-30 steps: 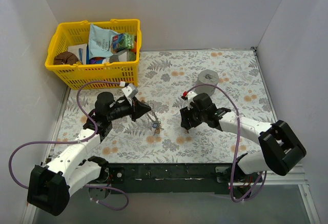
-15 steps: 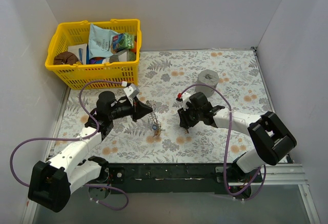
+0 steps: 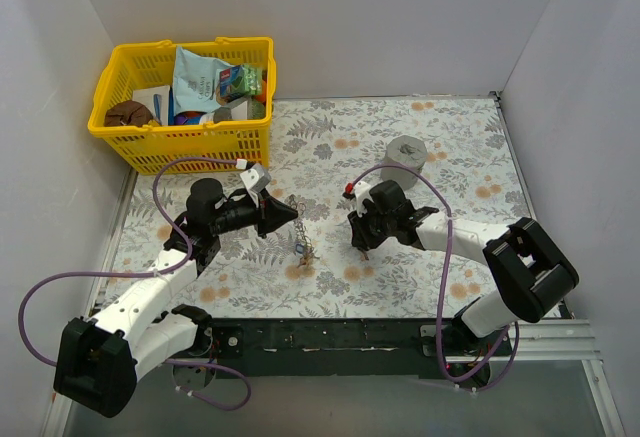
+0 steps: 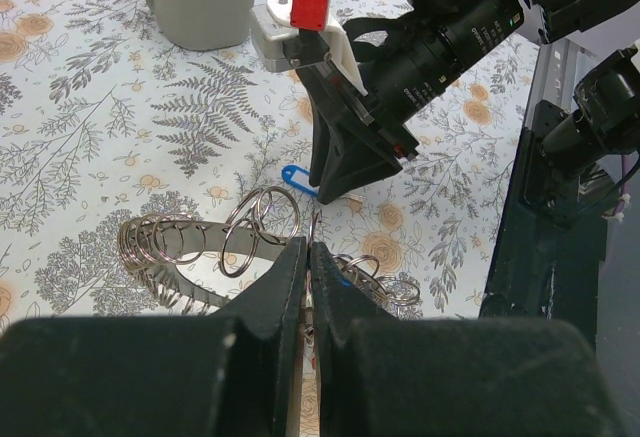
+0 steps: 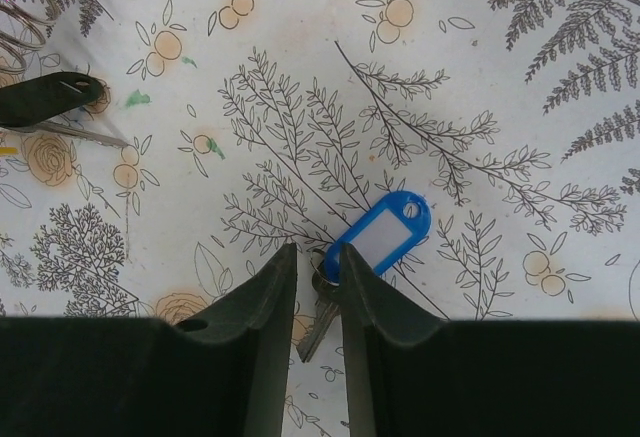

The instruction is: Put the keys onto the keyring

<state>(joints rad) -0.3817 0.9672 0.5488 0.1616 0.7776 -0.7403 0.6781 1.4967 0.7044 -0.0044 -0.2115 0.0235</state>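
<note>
My left gripper (image 4: 308, 245) is shut on the keyring (image 4: 200, 247), a chain of silvery loops held well above the table. Small keys (image 3: 304, 252) hang from it below the jaws. A key with a blue tag (image 5: 385, 232) lies flat on the flowered cloth. My right gripper (image 5: 318, 257) is down over it, jaws a narrow gap apart on either side of the key's head. Its right finger touches the tag and the left finger stands clear. In the top view this gripper (image 3: 362, 247) sits right of the keyring. A black-headed key (image 5: 50, 97) lies to the left.
A grey cylinder (image 3: 405, 151) stands behind the right gripper. A yellow basket (image 3: 180, 139) full of packets sits at the back left. White walls close in the table on three sides.
The right gripper's jaws have narrowed around the blue-tagged key and the arm has edged left. The left gripper has stayed shut on the keyring, shifting slightly.
</note>
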